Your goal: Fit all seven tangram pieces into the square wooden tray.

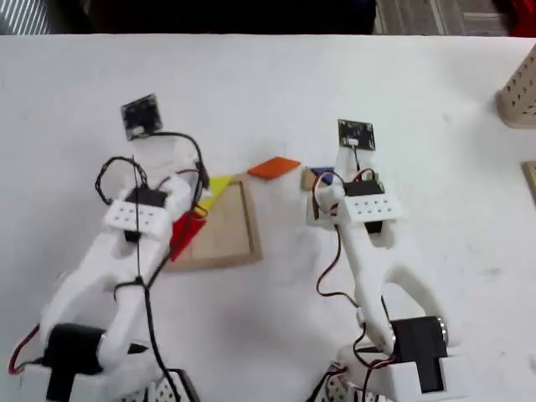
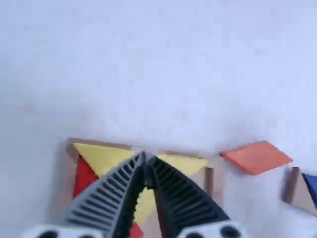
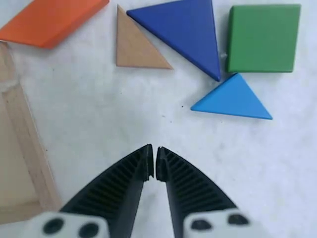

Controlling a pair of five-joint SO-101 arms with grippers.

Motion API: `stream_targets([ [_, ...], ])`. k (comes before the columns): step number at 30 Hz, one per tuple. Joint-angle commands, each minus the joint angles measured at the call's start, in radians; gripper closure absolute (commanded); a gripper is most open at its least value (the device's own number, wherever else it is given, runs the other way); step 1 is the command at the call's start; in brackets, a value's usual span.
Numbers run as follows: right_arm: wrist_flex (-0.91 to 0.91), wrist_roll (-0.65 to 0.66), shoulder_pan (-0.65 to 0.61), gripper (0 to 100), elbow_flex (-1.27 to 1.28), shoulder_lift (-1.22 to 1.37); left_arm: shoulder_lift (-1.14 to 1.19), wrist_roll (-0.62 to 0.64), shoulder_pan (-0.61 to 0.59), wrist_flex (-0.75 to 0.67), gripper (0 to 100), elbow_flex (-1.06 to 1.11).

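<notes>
Just past the right gripper's [image 3: 153, 153] closed, empty fingers lie five loose pieces: orange parallelogram [image 3: 52, 20], tan triangle [image 3: 133, 49], dark blue triangle [image 3: 185, 27], green square [image 3: 263, 38], light blue triangle [image 3: 233, 99]. Left gripper [image 2: 146, 161], fingers pressed together, hangs over yellow triangle [image 2: 104, 156] and red triangle [image 2: 84, 176] in the tray [image 3: 29, 144]. Probably mid-fill; next: open, pick one.

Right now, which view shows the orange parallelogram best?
The left wrist view: the orange parallelogram lies whole and unblocked. The high view shows it whole but far off; the right wrist view crops it at the edge.
</notes>
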Motion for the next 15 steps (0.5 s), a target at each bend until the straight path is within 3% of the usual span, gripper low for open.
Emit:
stream_targets([
  [1,-0.016,0.011,-0.007,97.8,0.000,-0.024,0.165,0.023,-0.039,-0.052,98,-0.129],
  [7,-0.016,0.011,-0.004,97.8,0.000,-0.024,0.363,0.023,-0.065,-0.051,98,-0.275],
  [15,-0.016,0.011,-0.005,97.8,0.000,-0.024,0.352,0.017,-0.005,0.020,98,-0.261],
])
